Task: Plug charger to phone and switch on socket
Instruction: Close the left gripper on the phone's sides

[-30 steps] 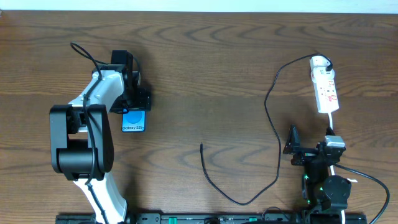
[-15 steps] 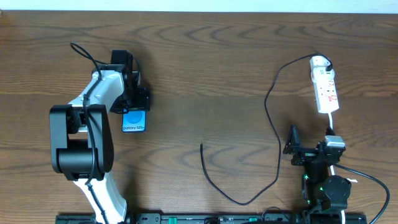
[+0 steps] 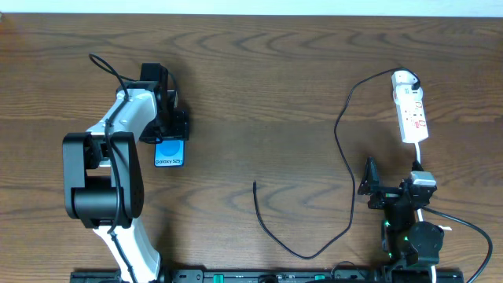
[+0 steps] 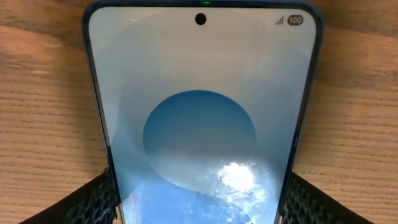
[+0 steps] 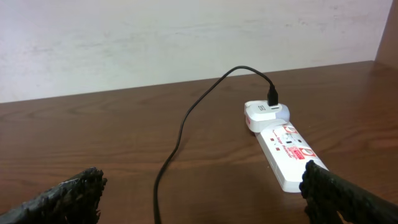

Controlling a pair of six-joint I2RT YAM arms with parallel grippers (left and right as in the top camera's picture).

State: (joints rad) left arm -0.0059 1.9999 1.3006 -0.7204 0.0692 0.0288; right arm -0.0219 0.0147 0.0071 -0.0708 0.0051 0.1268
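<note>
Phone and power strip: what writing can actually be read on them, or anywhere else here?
"Galaxy S25+": dark letters on a white band on the screen of the phone, overhead view.
"100": small badge beside the signal bars at the screen's top corner, left wrist view.
Red markings on the power strip: too small and blurred to read in any view.
Nothing else carries readable text.

My phone [image 3: 169, 152] lies flat at the left of the overhead frame, screen up, blue with a circle and dark "Galaxy S25+" text. It is held by its two long edges in my left gripper [image 4: 199, 186]. The socket [image 3: 410, 110], a narrow white strip with red markings, lies lengthwise at the upper right. The charger [image 3: 351, 196], a thin black cable, is plugged in at the socket's top end. It curves down through the lower middle, and its plug tip [image 3: 254, 184] lies loose near centre, well apart from the phone.
</note>
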